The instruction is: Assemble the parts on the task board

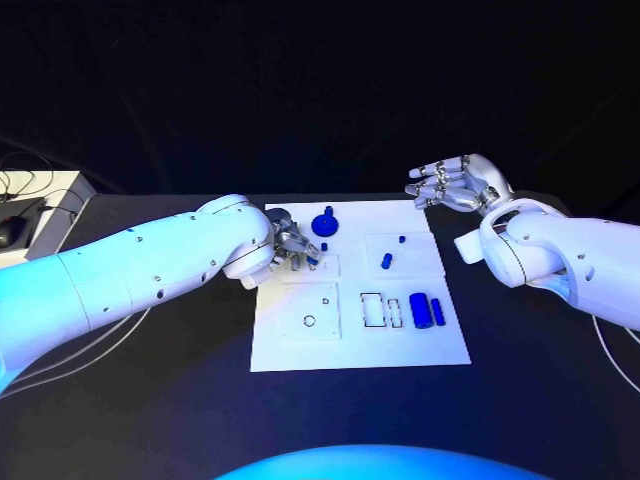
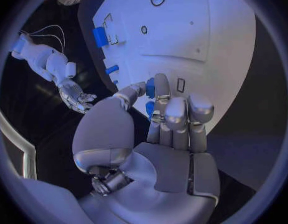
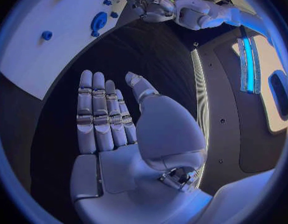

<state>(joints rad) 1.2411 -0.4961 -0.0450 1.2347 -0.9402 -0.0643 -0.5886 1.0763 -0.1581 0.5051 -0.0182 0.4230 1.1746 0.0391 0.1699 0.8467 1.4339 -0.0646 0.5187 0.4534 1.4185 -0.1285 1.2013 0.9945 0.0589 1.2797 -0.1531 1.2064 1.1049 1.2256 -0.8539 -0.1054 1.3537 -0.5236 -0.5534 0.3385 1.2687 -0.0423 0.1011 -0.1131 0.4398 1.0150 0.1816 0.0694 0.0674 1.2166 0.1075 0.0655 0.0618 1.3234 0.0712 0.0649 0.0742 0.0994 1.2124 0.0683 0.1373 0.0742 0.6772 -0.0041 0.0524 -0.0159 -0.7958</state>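
Hiding its fingertips over the task board (image 1: 407, 345), the left hand (image 1: 294, 247) pinches a blue part (image 2: 150, 88); right hand (image 1: 457, 185) spread empty.

I can read no text, label, brand, number or sign anywhere I look. My task board (image 1: 358, 345) is plain white, marked with outlined slots and holes but no letters.
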